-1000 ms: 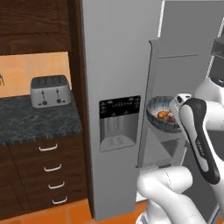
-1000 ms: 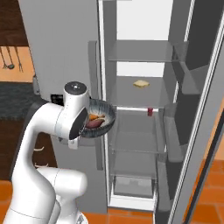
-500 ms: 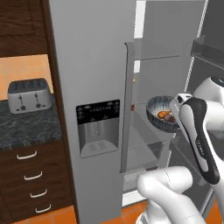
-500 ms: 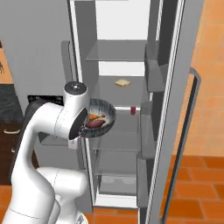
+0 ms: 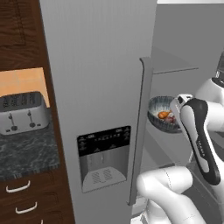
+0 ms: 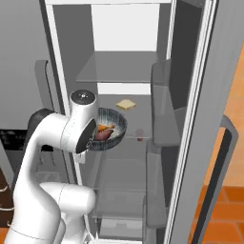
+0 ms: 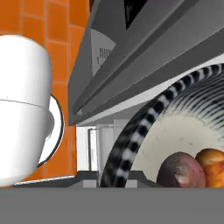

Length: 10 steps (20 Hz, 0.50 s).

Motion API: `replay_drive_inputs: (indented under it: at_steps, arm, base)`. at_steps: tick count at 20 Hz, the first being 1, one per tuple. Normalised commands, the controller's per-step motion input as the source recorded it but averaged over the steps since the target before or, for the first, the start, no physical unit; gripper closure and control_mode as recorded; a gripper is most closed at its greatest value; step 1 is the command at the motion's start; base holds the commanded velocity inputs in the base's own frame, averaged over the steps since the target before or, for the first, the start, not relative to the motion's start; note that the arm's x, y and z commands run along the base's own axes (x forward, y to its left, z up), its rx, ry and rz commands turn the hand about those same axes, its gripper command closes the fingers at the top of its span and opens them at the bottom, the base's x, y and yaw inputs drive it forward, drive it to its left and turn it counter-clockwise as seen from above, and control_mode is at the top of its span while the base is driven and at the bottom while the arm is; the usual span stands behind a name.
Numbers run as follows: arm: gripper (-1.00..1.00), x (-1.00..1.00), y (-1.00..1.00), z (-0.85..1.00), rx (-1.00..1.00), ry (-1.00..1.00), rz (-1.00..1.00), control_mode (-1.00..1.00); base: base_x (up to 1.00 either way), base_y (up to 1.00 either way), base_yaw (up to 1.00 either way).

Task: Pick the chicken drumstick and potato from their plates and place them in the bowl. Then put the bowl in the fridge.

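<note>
At the fridge's (image 6: 143, 57) open compartment your gripper (image 6: 94, 138) is clenched on the near rim of the bowl (image 6: 114, 125), holding it up off any shelf, just in front of the fridge's middle shelf. You can see the jaws themselves only poorly; the white wrist covers them from both base cameras, yet the bowl hangs level from the hand with nothing under it.

Inside the bowl you have the potato (image 7: 181, 171) and the chicken drumstick (image 7: 212, 166) lying side by side and touching, on the pale inner floor. From the right base camera the potato (image 6: 104, 136) sits nearer the wrist and the drumstick (image 6: 106, 127) just behind it, toward the fridge's interior. From the left base camera the bowl (image 5: 158, 114) shows past the edge of the fridge's closed door (image 5: 100, 87), with the drumstick (image 5: 164, 114) visible inside.

Deeper in the fridge, on the shelf behind the bowl, you have a pale yellow slab (image 6: 126, 104) and, below that shelf, a small reddish item (image 6: 139, 138). Left of the fridge's closed door stands a toaster (image 5: 22, 112) on a dark stone counter (image 5: 26, 151).
</note>
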Motion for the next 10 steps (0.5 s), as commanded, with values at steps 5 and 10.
replay_drive_inputs:
  at_steps: [5,10]
  arm:
    - [1.00,0.14,-0.38,0.00,0.00,-0.03,0.04,-1.00]
    - [1.00,0.82,-0.26,-0.03,0.00,-0.06,0.12,-1.00]
  base:
    - [0.07,-0.11,0.01]
    - [0.00,0.00,0.00]
